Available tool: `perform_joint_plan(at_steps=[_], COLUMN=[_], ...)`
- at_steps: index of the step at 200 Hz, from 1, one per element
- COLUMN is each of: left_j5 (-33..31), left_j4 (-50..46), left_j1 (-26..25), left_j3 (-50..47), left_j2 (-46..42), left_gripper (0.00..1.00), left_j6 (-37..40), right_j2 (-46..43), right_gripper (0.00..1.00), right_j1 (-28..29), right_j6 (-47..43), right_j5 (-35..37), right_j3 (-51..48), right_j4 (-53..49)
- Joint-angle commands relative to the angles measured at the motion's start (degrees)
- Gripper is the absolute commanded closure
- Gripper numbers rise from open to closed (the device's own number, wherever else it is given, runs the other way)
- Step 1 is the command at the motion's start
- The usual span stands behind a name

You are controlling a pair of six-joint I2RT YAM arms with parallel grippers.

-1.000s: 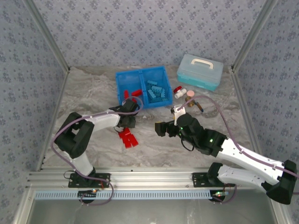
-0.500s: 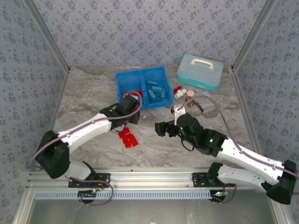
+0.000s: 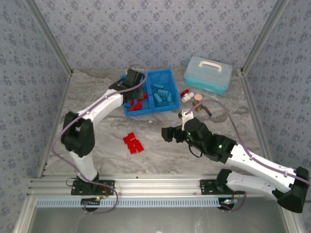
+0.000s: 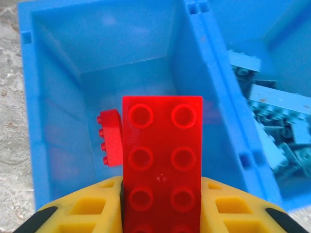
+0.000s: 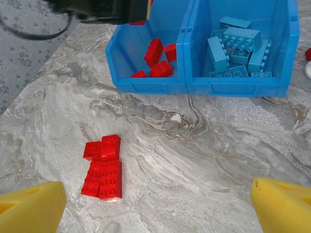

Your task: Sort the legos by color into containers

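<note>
Left gripper (image 4: 162, 213) pinches a red lego (image 4: 162, 160) by its long sides. The brick's near end is cut off at the frame edge. Below and ahead of the tips is the bin's left compartment (image 4: 53, 121), with one red brick (image 4: 111, 138) on edge and bare floor beside it. Light blue legos (image 4: 272, 126) lie to the right, past the divider (image 4: 194, 87).

Right gripper (image 5: 155, 208) is spread wide, tips clipped by the frame corners. A loose red cluster (image 5: 103, 167) lies ahead-left of it, and open table (image 5: 204, 160) runs to the bin's front wall (image 5: 194, 87).

Top camera looks down at the bin (image 3: 155, 109) from afar; left wrist peers in close; right wrist faces it, perhaps obliquely.
</note>
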Motion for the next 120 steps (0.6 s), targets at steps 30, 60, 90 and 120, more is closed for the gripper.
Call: perform_joint_plan(at_steps=[30,60,90,120], left_j5=[2.6,5.7,7.8,8.9], left_j4=[-7.6,-9.2,-7.9,-5.5], left_j1=[3.9,5.8,5.7,5.4], left_j3=[20.7,27.3,26.8,22.9], left_j2=[17.0,22.8,21.5,16.3], left_gripper=[0.74,0.67,0.5,0.46], left_j6=[-0.2,-1.0,0.1,-0.3], right_j2=[-3.3,-4.6,-5.9,-5.6], right_gripper=[0.0,0.0,0.0,0.0], right_j1=[0.4,0.6,0.6,0.6], right_j6=[0.7,0.8,0.8,0.6], right_j5=[2.2,2.5,3.0,3.3], right_j3=[1.3,1.4,1.0,0.9], right_j4=[-3.6,-5.3,-5.8,-4.9])
